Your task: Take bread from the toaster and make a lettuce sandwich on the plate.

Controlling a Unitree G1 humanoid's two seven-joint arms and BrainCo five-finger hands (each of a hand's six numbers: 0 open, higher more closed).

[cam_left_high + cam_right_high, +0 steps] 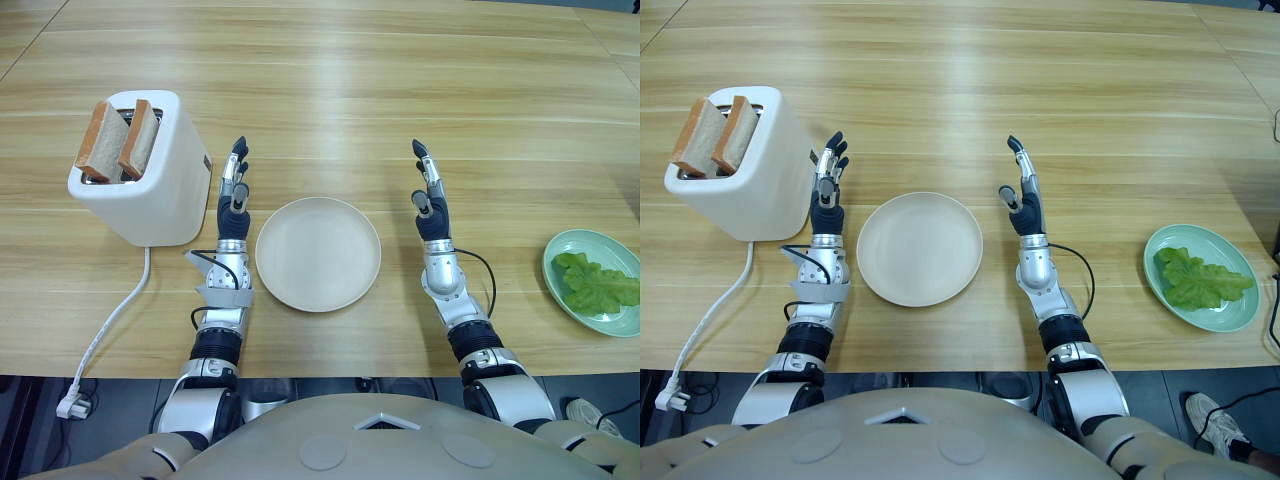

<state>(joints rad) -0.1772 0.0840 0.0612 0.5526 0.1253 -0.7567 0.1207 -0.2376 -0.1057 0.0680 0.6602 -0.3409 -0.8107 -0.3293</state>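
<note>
white toaster [150, 185] stands at the left of the wooden table [400, 60]. two slices of bread [97, 145] stick up out of its slots, both leaning a bit to the left. they poke up high, so a hand could pinch them from the top.

the left hand [234, 195] is just beside the toaster, between it and the plate [318, 253]. its fingers are stretched out and it holds nothing. i think that is a good spot, because the bread is nearest to this hand. the right hand [430, 200] is on the other side of the plate, near it but apart. its fingers are straight too, with nothing in them.

the plate is round and pale, with no bread on it yet. it sits in the middle, so both hands can get to it. the lettuce [598, 285] lies in a green dish [562, 250] far to the right, well apart from the plate, on the right hand's side.

a white cord [112, 318] runs from the toaster, and its plug [72, 405] dangles past the near edge. i think no step is done yet, and the bread should come out first.
</note>
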